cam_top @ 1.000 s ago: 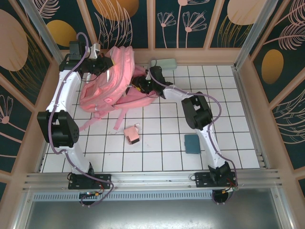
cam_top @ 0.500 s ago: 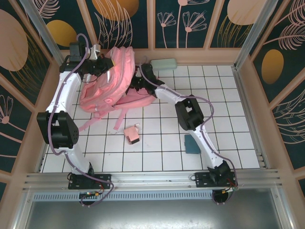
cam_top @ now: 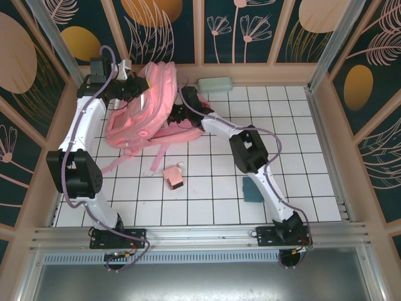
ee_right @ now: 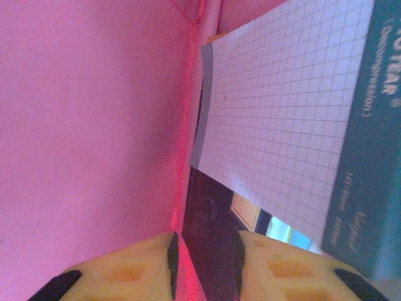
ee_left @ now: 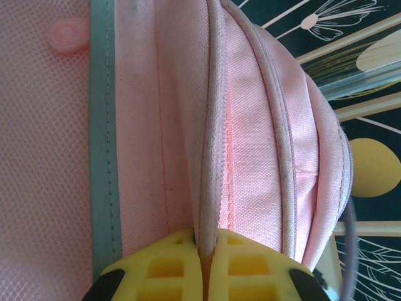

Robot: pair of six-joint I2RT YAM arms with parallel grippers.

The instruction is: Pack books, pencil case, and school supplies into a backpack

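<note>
The left gripper (ee_left: 207, 254) is clamped tight on a piped seam of the big soft pink fabric backpack (cam_top: 141, 110), propping its mouth up. The right gripper (ee_right: 205, 254) is deep inside, jaws apart over a dark flat book (ee_right: 210, 213); whether it holds it I cannot tell. I'd worry the seam slips and the bag sags onto that wrist. Pink lining (ee_right: 88, 125) crowds one finger, and a grid-paper pad (ee_right: 276, 113) lies ahead. The free way is straight back out.

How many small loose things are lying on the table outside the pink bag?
3: a little pink box near the backpack's straps, a teal pad farther right and nearer the front, and a mint-green case at the far edge. More may hide inside or under the backpack.
</note>
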